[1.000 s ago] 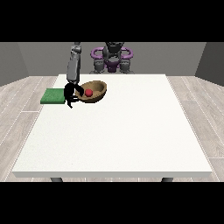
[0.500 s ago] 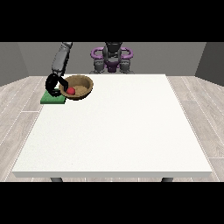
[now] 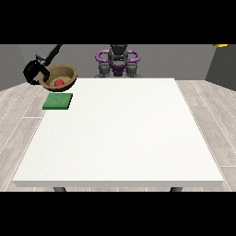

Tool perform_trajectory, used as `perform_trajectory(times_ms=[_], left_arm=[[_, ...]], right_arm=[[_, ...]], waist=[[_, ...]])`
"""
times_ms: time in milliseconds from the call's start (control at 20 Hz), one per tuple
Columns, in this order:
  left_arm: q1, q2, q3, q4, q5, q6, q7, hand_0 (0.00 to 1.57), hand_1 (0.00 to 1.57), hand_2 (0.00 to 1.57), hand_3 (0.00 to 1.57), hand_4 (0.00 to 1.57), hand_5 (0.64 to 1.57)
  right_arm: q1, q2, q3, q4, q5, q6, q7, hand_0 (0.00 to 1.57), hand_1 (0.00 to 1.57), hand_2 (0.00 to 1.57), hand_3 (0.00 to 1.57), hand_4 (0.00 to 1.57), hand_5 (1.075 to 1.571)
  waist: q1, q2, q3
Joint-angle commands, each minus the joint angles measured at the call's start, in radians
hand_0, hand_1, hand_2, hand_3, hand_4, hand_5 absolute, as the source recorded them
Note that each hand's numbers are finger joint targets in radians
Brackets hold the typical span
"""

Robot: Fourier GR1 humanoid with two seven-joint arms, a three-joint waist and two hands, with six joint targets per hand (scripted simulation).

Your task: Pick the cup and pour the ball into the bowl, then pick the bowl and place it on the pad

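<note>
A brown wooden bowl [image 3: 63,73] with a red ball [image 3: 59,82] inside hangs in the air at the view's far left, tilted towards the camera. The black hand at the view's left [image 3: 34,73] is curled round the bowl's left rim. A flat green pad [image 3: 58,101] lies on the white table [image 3: 120,138], just below the bowl in the picture and apart from it. Only the bottom of the yellow cup shows, at the top right corner. The robot's other hand is nowhere to be seen.
The robot's grey and purple torso [image 3: 118,60] stands behind the table's far edge. The bottom of the yellow cup [image 3: 220,45] shows at the top right corner. Wooden floor surrounds the table.
The hand has carried the bowl with the ball leftward and upward in the picture, from beside the pad's right side to above and behind the pad. The pad has stayed in place.
</note>
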Motion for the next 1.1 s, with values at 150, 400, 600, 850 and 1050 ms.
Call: perform_trajectory(times_ms=[150, 400, 600, 850, 1050], left_arm=[[0.072, -0.007, -0.003, 0.040, -0.039, 0.028, -0.072, 0.00, 0.00, 0.00, 0.00, 1.20, 1.546], [0.125, 0.086, 0.061, 0.150, -0.036, -0.068, -0.215, 0.00, 0.00, 0.00, 0.00, 1.21, 1.555], [0.085, 0.097, 0.054, 0.163, -0.036, -0.039, -0.213, 0.00, 0.00, 0.00, 0.00, 1.21, 1.551], [0.080, 0.051, 0.014, 0.094, -0.019, -0.016, -0.182, 0.00, 0.00, 0.00, 0.00, 1.21, 1.555], [0.048, 0.064, 0.013, 0.055, -0.014, 0.000, -0.197, 0.00, 0.00, 0.00, 0.00, 1.20, 1.558]], right_arm=[[0.014, -0.048, 0.000, -0.033, 0.000, 0.075, 0.047, 1.57, 1.57, 1.57, 0.67, 1.07, 1.566], [0.040, -0.035, -0.005, -0.059, 0.002, 0.071, 0.024, 1.57, 1.57, 1.57, 0.46, 1.11, 1.567], [0.008, 0.025, -0.034, -0.041, -0.037, 0.057, 0.017, 1.57, 1.57, 1.57, 0.49, 1.07, 1.567], [-0.003, 0.080, -0.051, 0.029, -0.041, 0.021, -0.040, 1.57, 1.57, 1.57, 0.54, 1.02, 1.571], [-0.032, 0.040, -0.123, 0.069, -0.092, 0.032, -0.077, 1.57, 1.57, 1.57, 0.60, 0.99, 1.571]], waist=[[-0.068, -0.028, 0.0013], [-0.066, 0.022, 0.0008], [-0.078, 0.063, 0.0010], [-0.032, 0.071, 0.0018], [-0.038, 0.127, 0.0026]])
